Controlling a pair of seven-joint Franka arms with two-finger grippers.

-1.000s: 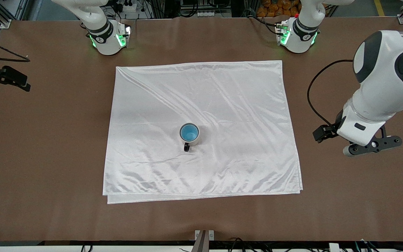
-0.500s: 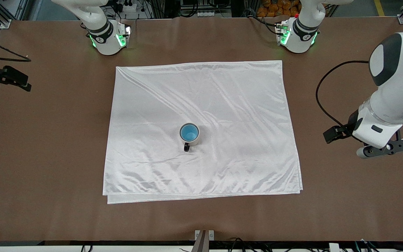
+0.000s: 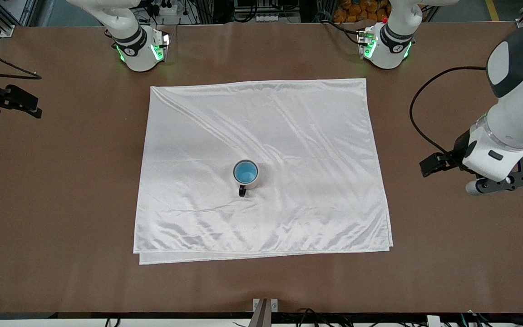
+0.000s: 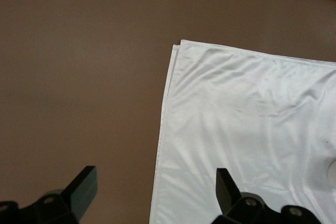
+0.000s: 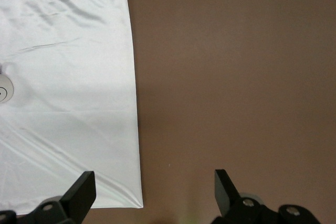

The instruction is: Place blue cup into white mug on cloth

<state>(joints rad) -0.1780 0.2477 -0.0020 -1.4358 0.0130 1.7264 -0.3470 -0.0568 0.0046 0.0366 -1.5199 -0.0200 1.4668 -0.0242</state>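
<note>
The brown desk (image 3: 52, 190) carries everything. On it lies the cloth (image 3: 298, 136), a large shiny white sheet folded double, with diagonal wrinkles, spread flat between the two arm bases.

The left pincer (image 4: 155, 192) hangs over bare desk just off the cloth's edge at the left arm's end. Its two dark fingers (image 4: 84, 184) stand wide apart with nothing between them; one is over the desk and the other over the cloth's border. In the front view the left arm's wrist (image 3: 493, 156) shows well apart from the mug.

The right pincer (image 5: 152, 192) is over bare desk beside the cloth's edge at the right arm's end. Its fingers also stand apart and hold nothing, and only its dark wrist hardware shows at the front view's edge.

The white mug (image 3: 248, 179) stands upright near the cloth's middle, well away from both pincers, its black handle turned toward the front camera. The blue cup (image 3: 245, 172) sits inside the mug.
</note>
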